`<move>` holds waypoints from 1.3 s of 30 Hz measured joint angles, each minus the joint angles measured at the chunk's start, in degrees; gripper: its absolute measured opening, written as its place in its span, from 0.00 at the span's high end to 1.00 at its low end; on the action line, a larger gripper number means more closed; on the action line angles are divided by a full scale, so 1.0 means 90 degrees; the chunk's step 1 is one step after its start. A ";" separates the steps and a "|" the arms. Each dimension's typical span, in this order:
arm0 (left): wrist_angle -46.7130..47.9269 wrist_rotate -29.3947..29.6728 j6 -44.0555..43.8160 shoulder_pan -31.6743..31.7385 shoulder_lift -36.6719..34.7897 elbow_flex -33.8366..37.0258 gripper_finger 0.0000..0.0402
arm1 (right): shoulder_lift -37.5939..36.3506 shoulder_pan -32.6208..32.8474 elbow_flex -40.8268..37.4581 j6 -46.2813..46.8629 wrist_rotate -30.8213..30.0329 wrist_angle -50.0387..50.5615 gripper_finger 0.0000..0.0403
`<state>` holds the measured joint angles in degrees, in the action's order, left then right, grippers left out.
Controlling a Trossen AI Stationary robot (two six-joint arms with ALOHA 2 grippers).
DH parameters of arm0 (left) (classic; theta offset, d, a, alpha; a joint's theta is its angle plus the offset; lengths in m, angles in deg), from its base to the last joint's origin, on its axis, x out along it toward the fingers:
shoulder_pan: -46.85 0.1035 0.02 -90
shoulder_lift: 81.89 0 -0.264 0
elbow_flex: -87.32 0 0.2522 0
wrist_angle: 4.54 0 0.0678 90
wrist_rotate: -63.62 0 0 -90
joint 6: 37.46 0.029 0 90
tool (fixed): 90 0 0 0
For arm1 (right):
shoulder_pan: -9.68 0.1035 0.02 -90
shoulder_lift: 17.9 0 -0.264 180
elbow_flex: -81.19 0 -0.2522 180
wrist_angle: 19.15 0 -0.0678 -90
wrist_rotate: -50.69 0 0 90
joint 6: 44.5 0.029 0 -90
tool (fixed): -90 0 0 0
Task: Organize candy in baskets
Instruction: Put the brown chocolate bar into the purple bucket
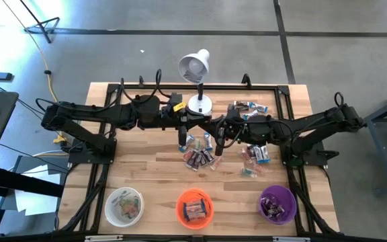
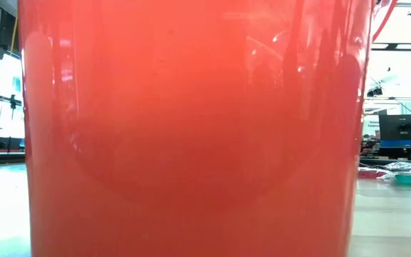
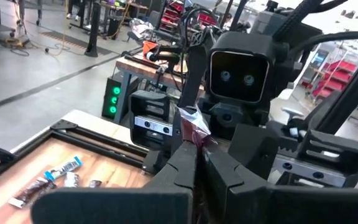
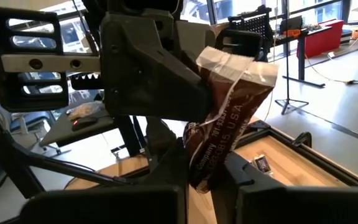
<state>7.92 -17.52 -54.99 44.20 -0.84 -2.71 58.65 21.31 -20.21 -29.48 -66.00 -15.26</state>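
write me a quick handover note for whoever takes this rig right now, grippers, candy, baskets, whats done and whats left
Left gripper: shut on a dark brown candy, raised mid-table.
Right gripper: shut on the same candy's other end, facing the left one.
Baskets along the front edge: white basket, orange basket, purple basket; each already holds some candy.
Left to do: loose candy pile at the centre, more by the right arm and at the back. A desk lamp stands at the back.
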 joint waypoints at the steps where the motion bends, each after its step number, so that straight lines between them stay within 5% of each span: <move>1: 0.0000 0.0000 0.0045 -0.0001 0.0000 0.0000 1.00 | 0.0000 0.0000 0.0000 0.0000 0.0000 0.0009 0.96; 17: 0.0929 -0.0140 0.0647 0.0057 -0.0226 0.0005 0.77 | -0.0054 0.0000 -0.0002 0.0545 -0.0018 0.0676 0.98; 23: 0.1818 -0.0121 0.0553 0.0223 -0.0716 0.0005 0.74 | -0.0600 0.0052 0.0005 0.1432 -0.0255 0.1940 0.99; 30: 0.3806 -0.0062 -0.0034 0.0298 -0.1265 0.0005 0.74 | -0.1333 0.0726 0.0015 0.4576 0.0220 0.4935 0.99; 39: 0.5666 0.0437 -0.0370 0.0298 -0.1502 0.0005 0.74 | -0.1244 0.2542 0.0007 0.9162 0.2318 0.7522 0.99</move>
<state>58.92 -13.59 -58.31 46.88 -14.35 -2.66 47.45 44.19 -20.15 52.98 -45.14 52.44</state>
